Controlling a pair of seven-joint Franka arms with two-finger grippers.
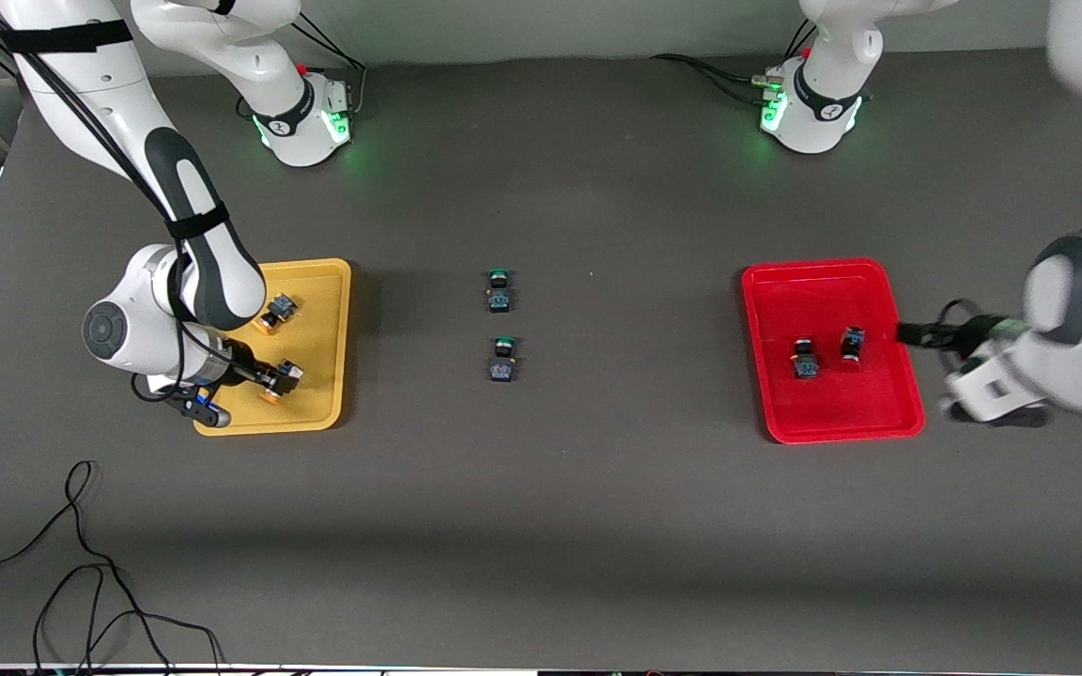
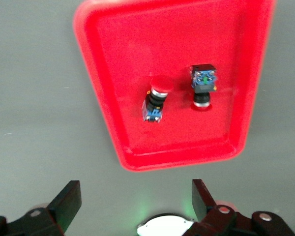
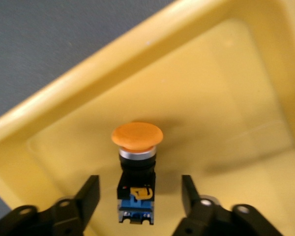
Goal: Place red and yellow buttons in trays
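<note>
Two yellow-capped buttons [image 1: 278, 311] are contained in the yellow tray [image 1: 330, 347]; two red-capped buttons [image 1: 805, 358] lie in the red tray [image 1: 842, 418]. The right gripper [image 3: 140, 196] is spread astride one yellow-capped button. The left gripper [image 2: 136, 201] is spread over bare table beside the red tray.

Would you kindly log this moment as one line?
red tray: two red buttons | yellow tray: two yellow buttons | left gripper, right gripper: open
</note>
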